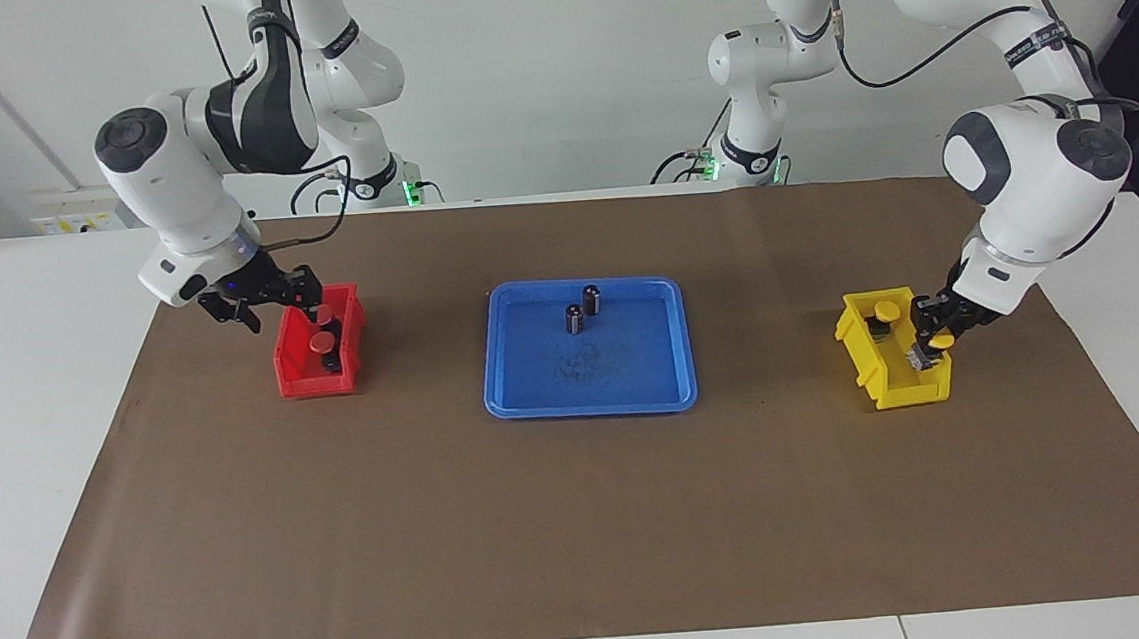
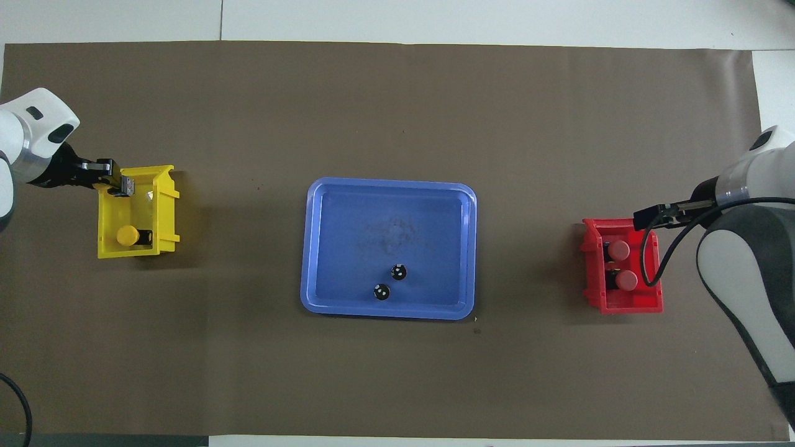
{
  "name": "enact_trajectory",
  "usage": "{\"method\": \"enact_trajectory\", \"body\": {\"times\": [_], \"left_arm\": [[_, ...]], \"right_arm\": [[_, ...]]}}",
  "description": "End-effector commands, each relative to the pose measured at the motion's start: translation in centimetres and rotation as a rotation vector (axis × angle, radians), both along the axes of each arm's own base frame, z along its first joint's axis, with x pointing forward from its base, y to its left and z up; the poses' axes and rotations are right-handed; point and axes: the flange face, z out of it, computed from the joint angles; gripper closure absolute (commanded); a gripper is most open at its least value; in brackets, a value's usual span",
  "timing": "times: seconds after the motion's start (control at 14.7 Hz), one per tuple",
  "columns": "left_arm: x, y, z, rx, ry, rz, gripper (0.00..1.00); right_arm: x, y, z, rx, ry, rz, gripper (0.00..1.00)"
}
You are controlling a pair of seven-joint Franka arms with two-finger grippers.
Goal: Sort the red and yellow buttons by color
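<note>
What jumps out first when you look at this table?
The bright blue tray in the middle, with two dark cylinders standing in it. A red bin at the right arm's end holds two red buttons, and the left gripper holds a yellow button over the yellow bin.

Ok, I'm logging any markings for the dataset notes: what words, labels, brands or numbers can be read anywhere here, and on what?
No text here can be read.
Band on the left arm: lettering is there, too small to read.
Band on the right arm: the same, unreadable.
Red bin, yellow bin, blue tray: no markings visible.
</note>
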Motion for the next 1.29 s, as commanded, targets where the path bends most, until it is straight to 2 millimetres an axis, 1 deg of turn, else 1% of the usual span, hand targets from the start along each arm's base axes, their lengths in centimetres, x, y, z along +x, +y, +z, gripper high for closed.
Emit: {"method": "enact_trajectory", "body": {"times": [0.0,0.14,0.2,0.34,0.41,0.48,0.54,0.61,0.68,0.75,0.95,1.02,1.09,1.15,1.22], "left_arm": [[-2.6,-0.7,-0.6,0.013,-0.03,-0.029,0.99],[-2.9,-0.8,-1.0,0.013,-0.033,-0.031,0.99],[-2.8,-0.9,-1.3,0.012,-0.038,-0.033,0.99],[-2.5,-0.9,-2.0,0.013,-0.047,-0.035,0.99],[-2.4,-1.0,-2.3,0.013,-0.05,-0.037,0.99],[-2.3,-1.0,-2.3,0.013,-0.058,-0.036,0.99],[-2.1,-1.3,-3.1,0.013,-0.052,-0.039,0.99],[-2.1,-1.4,-3.4,0.012,-0.051,-0.038,0.99],[-1.9,-1.5,-3.4,0.013,-0.06,-0.041,0.99],[-1.9,-1.5,-4.3,0.013,-0.049,-0.047,0.99],[-2.0,-1.4,-4.9,0.013,-0.057,-0.045,0.98],[-1.9,-1.5,-4.9,0.013,-0.057,-0.046,0.89],[-1.9,-1.4,-4.9,0.013,-0.057,-0.046,0.68],[-1.9,-1.4,-4.8,0.013,-0.06,-0.046,0.5],[-1.8,-1.3,-4.7,0.013,-0.061,-0.045,0.37]], "right_arm": [[1.1,-0.6,4.9,-0.003,-0.006,0.01,0.0],[1.0,-1.2,9.0,-0.003,-0.003,-0.002,0.0],[1.1,-1.5,10.6,-0.004,0.005,-0.006,0.0],[1.7,-1.4,12.4,-0.015,0.011,-0.011,0.0],[2.2,-1.1,13.6,-0.028,0.026,-0.017,0.0],[2.5,-1.5,14.4,-0.034,0.017,-0.037,0.0],[2.7,-1.8,14.0,-0.035,0.027,-0.043,0.0],[2.4,-2.3,13.9,-0.025,0.035,-0.053,0.0],[2.1,-2.6,13.0,-0.025,0.055,-0.061,0.0],[2.1,-2.7,13.0,-0.03,0.048,-0.066,0.0],[2.3,-2.0,12.8,-0.034,0.045,-0.081,0.0],[2.1,-1.7,12.5,-0.034,0.052,-0.087,0.0],[1.7,-1.6,11.8,-0.033,0.068,-0.092,0.0],[1.5,-1.5,11.7,-0.032,0.072,-0.09,0.0],[1.6,-1.6,11.9,-0.033,0.067,-0.09,0.0]]}}
